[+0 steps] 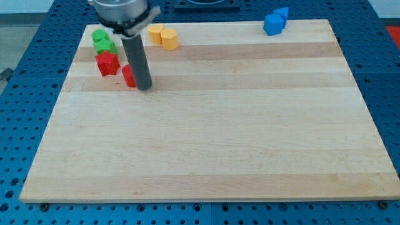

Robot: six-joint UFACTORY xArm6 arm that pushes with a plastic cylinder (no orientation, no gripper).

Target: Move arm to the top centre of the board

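Observation:
My rod comes down from the view's top left and my tip [144, 87] rests on the wooden board [212, 131] in its upper left part. A small red block [128, 75] sits right against the rod's left side, partly hidden by it. A red star-shaped block [107, 63] lies further left. A green block [102, 42] lies above it near the board's top left corner. Two yellow blocks [163, 36] lie side by side above and right of my tip, near the top edge. Two blue blocks [275, 22] sit at the top edge, right of centre.
The board lies on a blue perforated table [381, 69]. The arm's grey housing [122, 12] hangs over the board's top left.

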